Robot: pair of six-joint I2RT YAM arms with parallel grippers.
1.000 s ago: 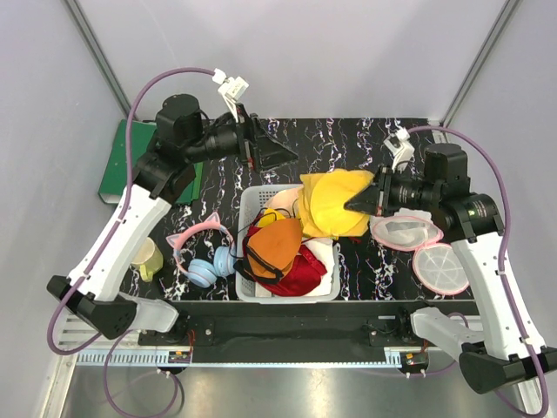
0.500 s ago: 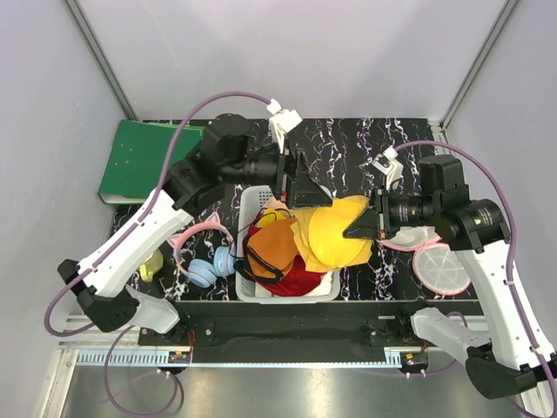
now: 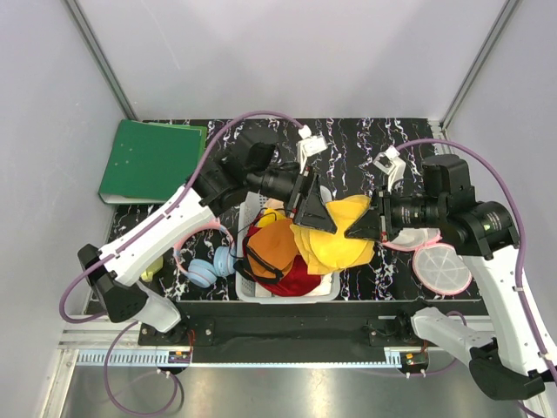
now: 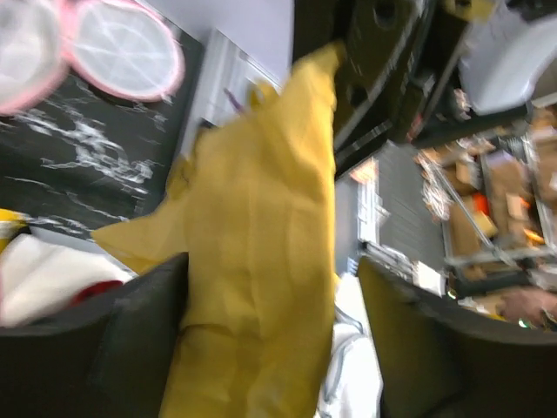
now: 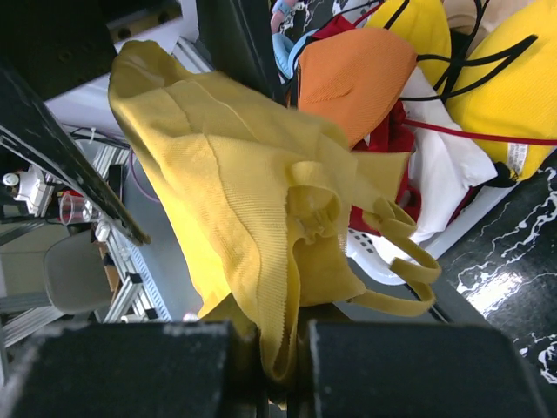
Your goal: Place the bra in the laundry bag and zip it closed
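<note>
The plain yellow bra [image 3: 335,237] hangs in the air over the right side of the basket, held up by my right gripper [image 3: 362,228], which is shut on a fold of its fabric [image 5: 278,366]. Its straps dangle in the right wrist view [image 5: 409,270]. My left gripper [image 3: 315,213] is open, its two fingers on either side of the hanging bra [image 4: 261,218], with a gap on the right side. The laundry bag [image 3: 441,268] lies open on the table at the right, one pink-rimmed half partly hidden under my right arm. It also shows in the left wrist view [image 4: 122,52].
A white basket [image 3: 248,205] holds an orange bra [image 3: 274,246], red clothing [image 3: 303,274] and a yellow bra with black straps [image 5: 513,78]. Pink and blue headphones [image 3: 204,257] lie left of it. A green folder [image 3: 148,161] lies at the back left.
My left arm has swung right from the back of the table to the bra. My right gripper has carried the bra slightly toward the near edge, over the basket.
</note>
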